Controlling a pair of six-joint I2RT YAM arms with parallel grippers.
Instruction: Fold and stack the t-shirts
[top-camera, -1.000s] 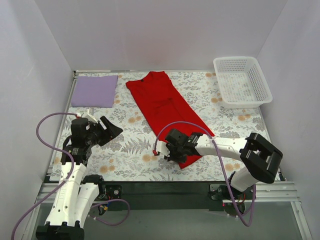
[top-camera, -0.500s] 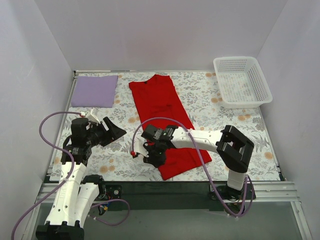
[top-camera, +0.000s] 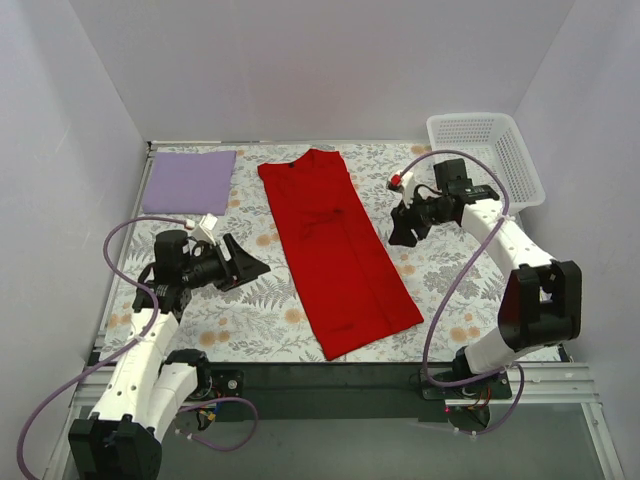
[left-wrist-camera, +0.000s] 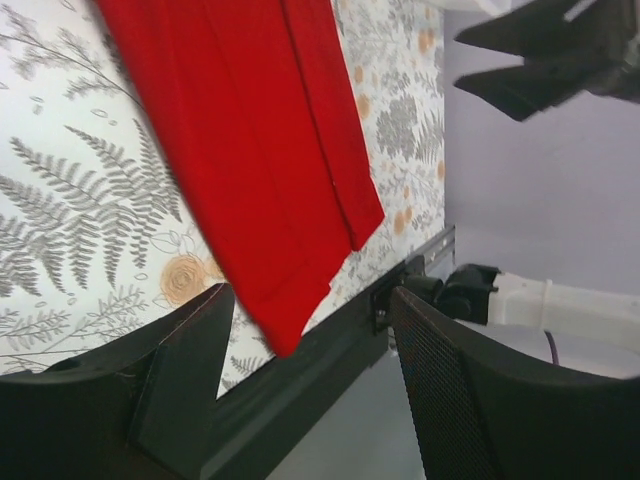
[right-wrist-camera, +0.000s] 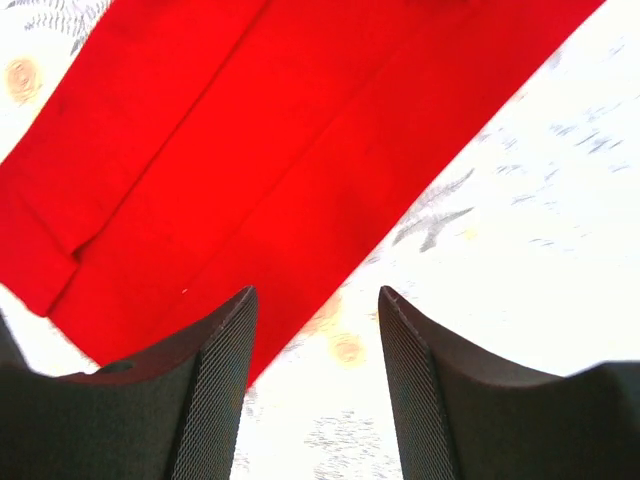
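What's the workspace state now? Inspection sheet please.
Surface: fern-print table cover, lying flat.
Job's things: red t-shirt folded into a long strip, diagonal mid-table; lavender t-shirt a folded rectangle, far left corner.
Clutter: white lattice basket, far right corner.
Grippers: left gripper open, holding nothing, left of the red shirt; right gripper open, holding nothing, right of it.
Cables: purple cable loops off each arm.
Surroundings: white walls on three sides.

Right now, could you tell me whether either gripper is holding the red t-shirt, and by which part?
Nothing is held: the right gripper and the left gripper both stand open and empty, off the red t-shirt, which lies flat.
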